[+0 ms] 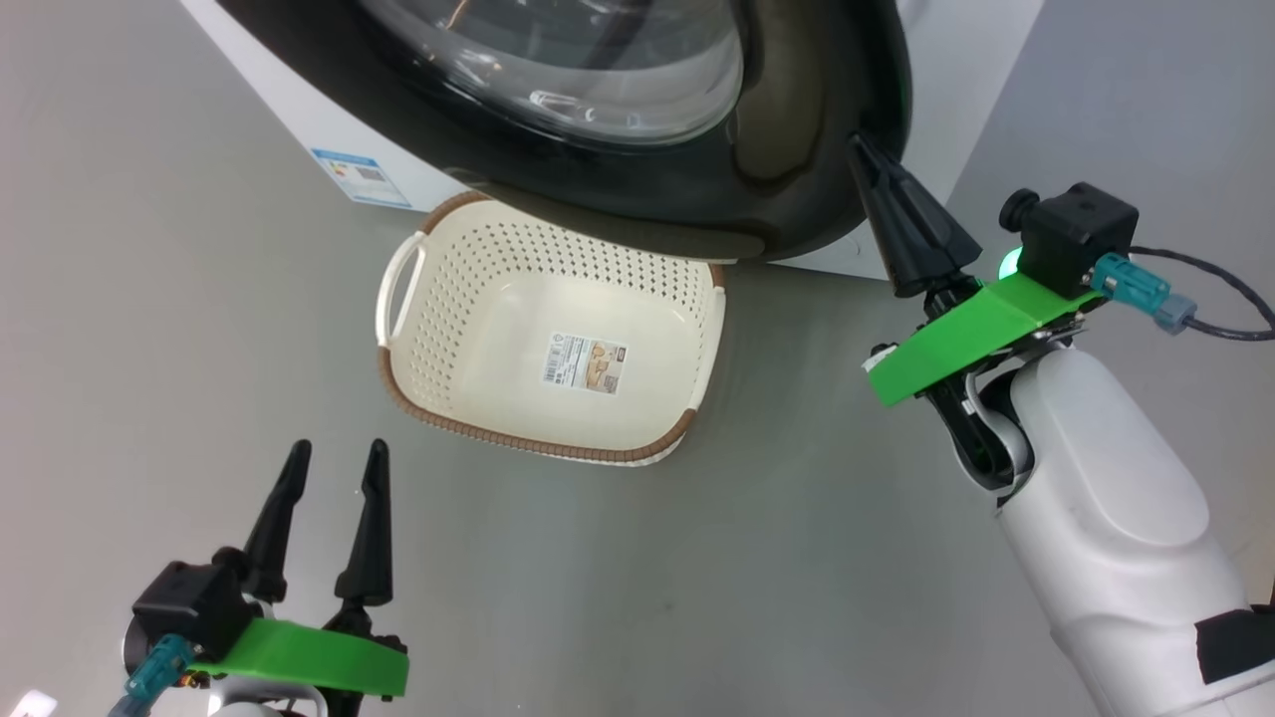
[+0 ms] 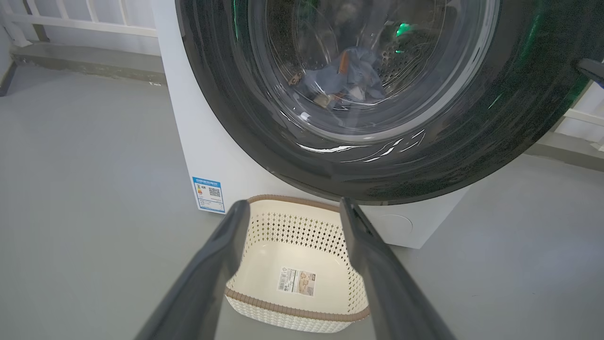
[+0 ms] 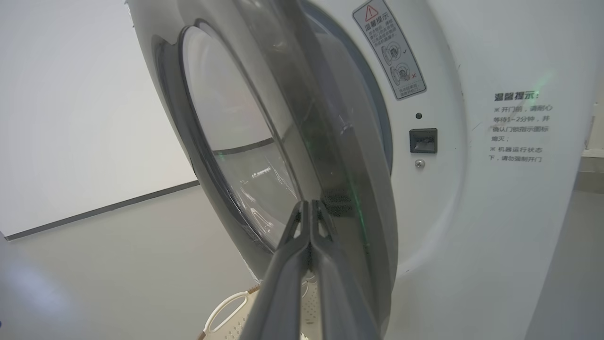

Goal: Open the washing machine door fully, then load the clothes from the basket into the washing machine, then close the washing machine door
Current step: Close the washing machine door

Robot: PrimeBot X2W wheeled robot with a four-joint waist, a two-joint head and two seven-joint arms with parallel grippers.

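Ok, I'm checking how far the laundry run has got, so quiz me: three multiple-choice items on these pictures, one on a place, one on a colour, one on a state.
1. Where are the clothes relative to the washing machine?
A in front of it
B inside, behind the glass of the washing machine door
C on top of it

2. What colour is the rim of the basket?
A brown
B blue
C black

3. The fingers of the right gripper are:
A wide apart
B pressed together
C closed around a handle

Answers:
1 B: the left wrist view shows blue fabric through the glass.
2 A: a brown woven band runs round the cream basket.
3 B: the right wrist view shows them touching along their length.
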